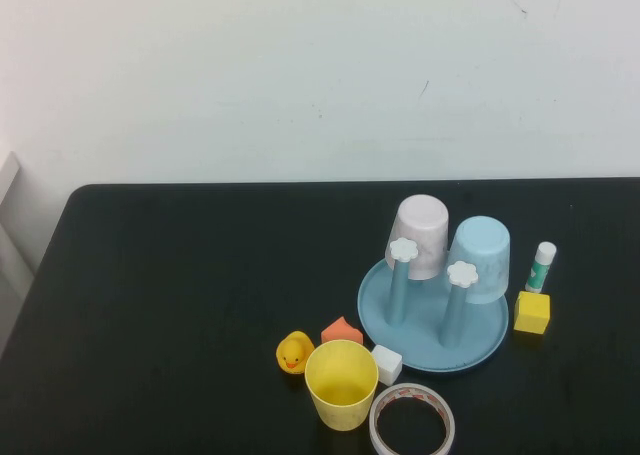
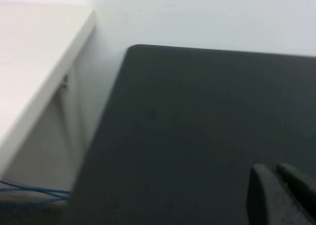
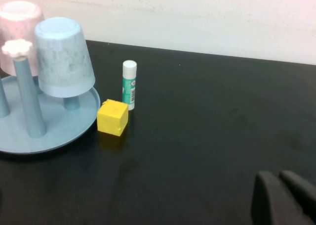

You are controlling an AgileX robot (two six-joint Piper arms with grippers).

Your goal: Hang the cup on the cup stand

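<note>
We count three cups: one yellow cup (image 1: pixel 342 383) standing upright, one pink cup (image 1: pixel 420 233) and one light blue cup (image 1: pixel 481 256), both upside down on the single cup stand (image 1: pixel 490 340), which shows two free pegs. We also count one rubber duck (image 1: pixel 293 352), one orange block (image 1: pixel 341 330), one white cube (image 1: pixel 386 363), one yellow cube (image 1: pixel 532 312), one glue stick (image 1: pixel 541 266) and one tape roll (image 1: pixel 411 421).
</note>
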